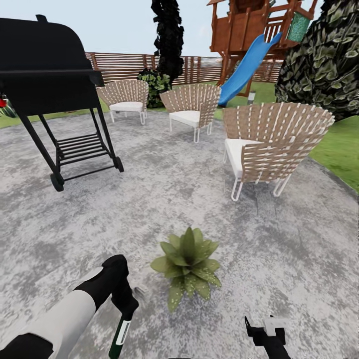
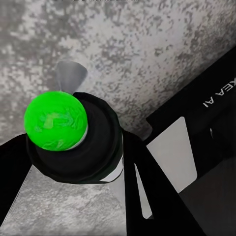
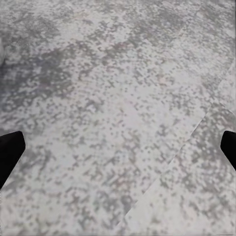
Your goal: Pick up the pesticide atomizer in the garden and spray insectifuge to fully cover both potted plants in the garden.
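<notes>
One plant (image 1: 187,267) (speckled leaves) sits low centre on the patio (image 1: 199,199). Left end effector (image 1: 124,304) grips the atomizer (image 1: 119,336) at lower left; right end effector (image 1: 264,331) spread wide.

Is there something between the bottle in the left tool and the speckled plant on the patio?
Only a small, pale cone of spray. The left tool holds the atomizer beside the plant, with bare paving between them. The grill and the chairs stand farther off, behind the plant.
</notes>
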### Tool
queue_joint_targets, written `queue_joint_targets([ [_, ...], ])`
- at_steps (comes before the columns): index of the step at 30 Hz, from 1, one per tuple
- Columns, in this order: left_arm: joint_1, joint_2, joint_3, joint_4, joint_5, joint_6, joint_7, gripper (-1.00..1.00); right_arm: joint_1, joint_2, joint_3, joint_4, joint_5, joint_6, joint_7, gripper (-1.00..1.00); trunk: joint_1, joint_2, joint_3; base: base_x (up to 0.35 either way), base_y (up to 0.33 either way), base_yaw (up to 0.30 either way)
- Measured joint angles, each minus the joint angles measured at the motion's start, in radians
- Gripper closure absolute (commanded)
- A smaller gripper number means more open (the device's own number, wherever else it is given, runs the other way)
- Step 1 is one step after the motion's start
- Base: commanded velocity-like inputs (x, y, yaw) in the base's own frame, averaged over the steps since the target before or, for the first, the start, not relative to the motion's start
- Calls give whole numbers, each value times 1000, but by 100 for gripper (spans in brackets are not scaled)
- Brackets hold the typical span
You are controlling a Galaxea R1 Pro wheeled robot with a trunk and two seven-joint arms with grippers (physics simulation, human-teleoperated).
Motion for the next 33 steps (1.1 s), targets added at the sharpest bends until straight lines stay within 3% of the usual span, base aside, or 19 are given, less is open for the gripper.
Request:
queue_joint_targets([
  [15, -4, 1, -1, -3, 0, 0, 0, 100, 1, 0, 0, 0, 0, 0, 0, -100, 0, 0, 0, 1, 12, -290],
  [25, -15, 1, -2, -3, -1, 1, -1, 100, 0, 0, 0, 0, 0, 0, 0, -100, 0, 0, 0, 2, 281, -296],
  [33, -17, 1, -1, -3, 0, 6, -2, 100, 0, 0, 0, 0, 0, 0, 0, -100, 0, 0, 0, 173, 294, -219],
])
